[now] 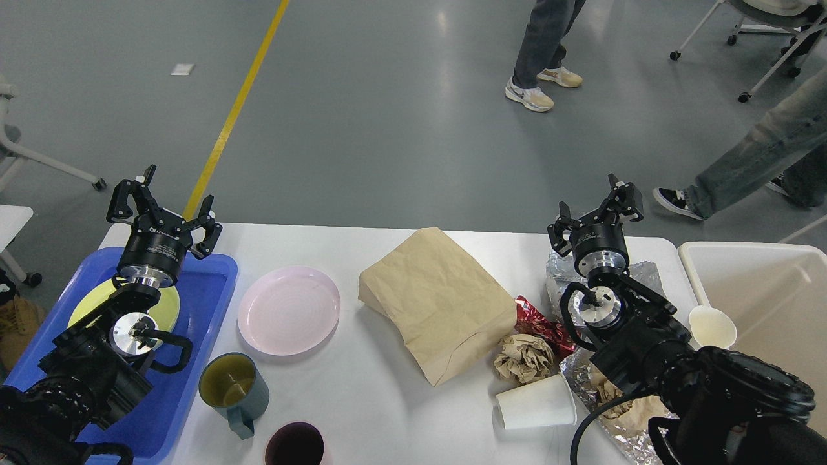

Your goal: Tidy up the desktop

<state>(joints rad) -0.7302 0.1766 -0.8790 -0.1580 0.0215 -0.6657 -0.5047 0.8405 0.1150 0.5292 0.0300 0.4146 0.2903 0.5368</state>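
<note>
Two black arms reach over the white desk (387,400), which fills the lower part of the head view and carries everything named here except the cream bin. Taking the brown paper bag (438,303) at the desk's middle as landmark: to its left lies a pink plate (289,310), and further left a blue tray (197,303) holding a yellow-green plate (165,310). The left claw (165,206) hovers over that tray's far edge, fingers spread apart and empty. Left of the bag and nearer the robot stand a dark green mug (234,387) and a maroon cup (296,445). Right of the bag are a red wrapper (536,320), a crumpled paper ball (523,356), a tipped white paper cup (536,403) and foil (568,371). The right claw (597,210) is raised above the foil, fingers apart, holding nothing. Far right sits a cream bin (762,290).
</note>
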